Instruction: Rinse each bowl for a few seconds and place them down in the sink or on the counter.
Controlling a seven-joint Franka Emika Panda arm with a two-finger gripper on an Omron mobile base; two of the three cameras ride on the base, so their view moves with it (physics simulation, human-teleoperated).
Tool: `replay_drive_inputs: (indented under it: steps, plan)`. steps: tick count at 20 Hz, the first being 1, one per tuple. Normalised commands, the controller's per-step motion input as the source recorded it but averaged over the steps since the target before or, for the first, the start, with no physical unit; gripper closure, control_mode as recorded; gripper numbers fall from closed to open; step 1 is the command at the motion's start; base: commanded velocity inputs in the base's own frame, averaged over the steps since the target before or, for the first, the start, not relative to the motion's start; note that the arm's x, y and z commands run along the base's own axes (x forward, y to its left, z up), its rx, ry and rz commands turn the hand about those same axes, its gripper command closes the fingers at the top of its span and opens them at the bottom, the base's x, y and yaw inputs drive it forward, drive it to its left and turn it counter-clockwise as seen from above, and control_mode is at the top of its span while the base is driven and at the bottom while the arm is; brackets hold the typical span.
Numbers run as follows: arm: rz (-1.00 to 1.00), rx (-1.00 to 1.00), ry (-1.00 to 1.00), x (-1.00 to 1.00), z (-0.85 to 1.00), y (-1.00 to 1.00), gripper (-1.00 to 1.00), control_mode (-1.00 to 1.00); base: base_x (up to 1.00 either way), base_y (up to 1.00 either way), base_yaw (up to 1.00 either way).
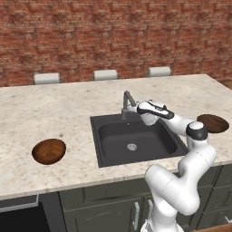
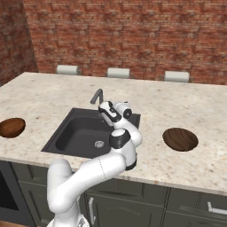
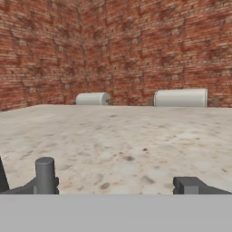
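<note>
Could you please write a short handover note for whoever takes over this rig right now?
Gripper: open, fingers spread wide, holding nothing; it sits above the back edge of the sink, by the faucet.
Bowls: one bowl on the counter left of the sink, the other bowl on the counter to its right. Both upright and apart from the sink.
Done: no sign of progress; no water visibly running, neither bowl picked up.
Left: presumably turn on the faucet, rinse each bowl under it, then set each down in the sink or on the counter.
</note>
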Motion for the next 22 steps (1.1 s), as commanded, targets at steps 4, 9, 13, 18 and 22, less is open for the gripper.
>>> replay_drive_inputs:
  steps: [4,9,13,18,22]
  plan:
    - [0.01,0.03,0.00,0.16,-0.13,-0.19,-1.00,-1.00,0.00,0.00,0.00]
    - [0.00,0.04,0.01,0.11,-0.20,-0.29,-1.00,-1.00,0.00,0.00,0.00]
    - [0.00,0.02,0.05,0.16,-0.33,-0.21,-1.00,-1.00,0.00,0.00,0.00]
    - [-0.01,0.03,0.12,0.15,-0.42,-0.33,-1.00,-1.00,0.00,0.00,0.00]
    - [-0.03,0.05,0.15,0.04,-0.37,-0.44,-1.00,-1.00,0.00,0.00,0.00]
